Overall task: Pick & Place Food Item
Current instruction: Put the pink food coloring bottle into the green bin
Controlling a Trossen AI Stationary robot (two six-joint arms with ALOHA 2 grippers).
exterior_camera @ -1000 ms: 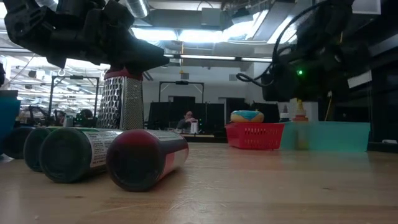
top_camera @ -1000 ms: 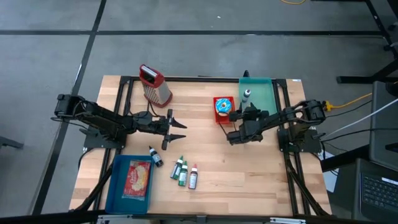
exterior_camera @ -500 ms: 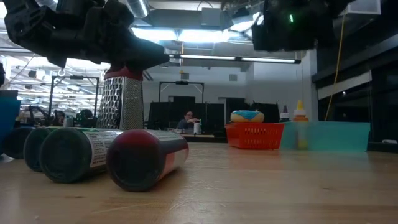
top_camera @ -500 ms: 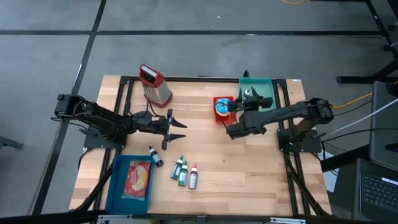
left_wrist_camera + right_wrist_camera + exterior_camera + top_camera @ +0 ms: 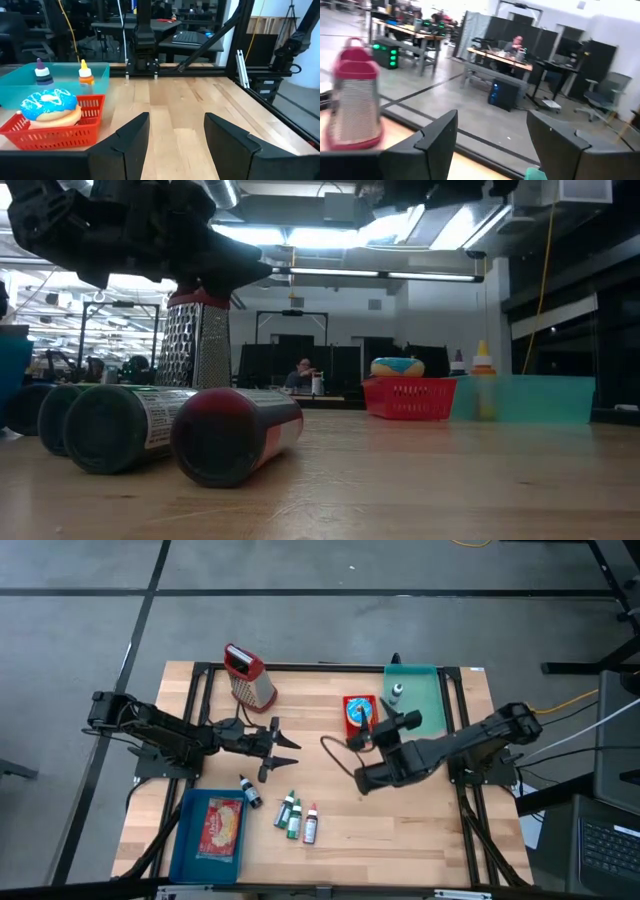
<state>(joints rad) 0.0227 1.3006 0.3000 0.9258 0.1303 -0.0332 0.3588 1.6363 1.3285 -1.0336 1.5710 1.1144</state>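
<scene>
No label can be read on the small bottles [image 5: 296, 817] lying on the tabletop [image 5: 400, 820]. The frosted doughnut [image 5: 49, 104] sits in the red basket [image 5: 358, 712], which stands just beside the teal tray [image 5: 424, 690]. The right gripper [image 5: 363, 780] hangs above the tabletop on the near side of the basket, jaws apart and empty; a second ago it was close beside the basket. The left gripper [image 5: 284, 746] points level toward the basket from well apart, jaws apart, unmoved. A grater [image 5: 248, 677] stands farther along the tabletop's far edge.
</scene>
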